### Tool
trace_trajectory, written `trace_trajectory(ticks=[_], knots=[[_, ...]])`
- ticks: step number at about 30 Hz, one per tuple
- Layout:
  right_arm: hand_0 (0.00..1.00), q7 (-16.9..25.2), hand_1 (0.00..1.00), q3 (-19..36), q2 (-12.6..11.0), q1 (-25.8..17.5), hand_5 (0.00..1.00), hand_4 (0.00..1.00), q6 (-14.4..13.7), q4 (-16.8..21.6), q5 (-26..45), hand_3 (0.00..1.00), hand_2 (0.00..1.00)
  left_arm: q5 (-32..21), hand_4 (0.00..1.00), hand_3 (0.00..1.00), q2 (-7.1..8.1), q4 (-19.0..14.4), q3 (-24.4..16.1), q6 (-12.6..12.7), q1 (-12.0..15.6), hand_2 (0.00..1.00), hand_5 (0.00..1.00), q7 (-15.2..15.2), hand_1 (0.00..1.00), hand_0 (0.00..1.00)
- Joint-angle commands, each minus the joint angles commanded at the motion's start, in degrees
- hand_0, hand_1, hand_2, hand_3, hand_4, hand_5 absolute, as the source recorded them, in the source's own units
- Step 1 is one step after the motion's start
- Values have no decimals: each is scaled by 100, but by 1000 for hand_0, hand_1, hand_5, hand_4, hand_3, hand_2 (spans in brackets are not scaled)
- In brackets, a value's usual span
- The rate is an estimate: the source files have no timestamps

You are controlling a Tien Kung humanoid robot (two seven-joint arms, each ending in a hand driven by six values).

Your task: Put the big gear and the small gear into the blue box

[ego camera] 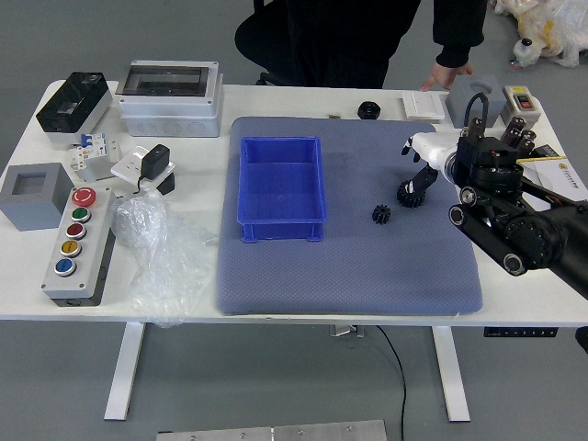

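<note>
The robot's right hand point(437, 152) reaches in from the right over the blue mat point(349, 277), its fingers apart and fairly wide, with nothing seen in their grasp. One dark digit points down at the big gear point(411, 195), which lies flat on the mat; whether they touch cannot be told. The small gear point(381, 214) lies just beside it, toward the near edge and the box. The blue box point(281, 189) stands further left on the mat, and neither gear is in it.

The step in hand looks to be closing on the big gear. The likeliest trouble is a poor pinch: if the fingers close off-centre on so low a piece, it may slide or tip out. A sweep toward the box at low height could knock the small gear aside, as it lies close to the path. Released too early, a gear might catch the box's raised wall and fall outside.

In count, there are two gears, one box and one mat. Beyond them, one black round part point(369, 110) sits near the far edge, and one person's hand point(447, 75) rests there, close to one flat white piece point(423, 106). At the left lie one clear plastic bag point(165, 262) and one button panel point(81, 241) with five buttons, beside one grey block point(35, 197).
</note>
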Motion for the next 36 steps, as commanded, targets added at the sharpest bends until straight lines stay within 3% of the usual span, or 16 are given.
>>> trace_trajectory(ticks=[5, 6, 12, 36], knots=[[621, 26, 651, -34, -42, -68, 175, 803, 21, 49, 65, 841, 748, 1, 605, 784, 9, -1, 17, 1, 23, 833, 369, -1, 836, 866], [673, 34, 691, -39, -44, -77, 174, 803, 24, 43, 86, 854, 770, 2, 605, 784, 9, -1, 17, 1, 25, 833, 370, -1, 836, 866], [697, 201, 704, -10, -30, -119, 173, 803, -76, -138, 265, 854, 791, 16, 605, 784, 5, -3, -1, 0, 24, 833, 369, -2, 836, 866], [706, 456, 699, 49, 112, -75, 174, 809, -193, -697, 545, 854, 794, 19, 606, 783, -19, -3, -27, -1, 18, 833, 373, -2, 836, 866]])
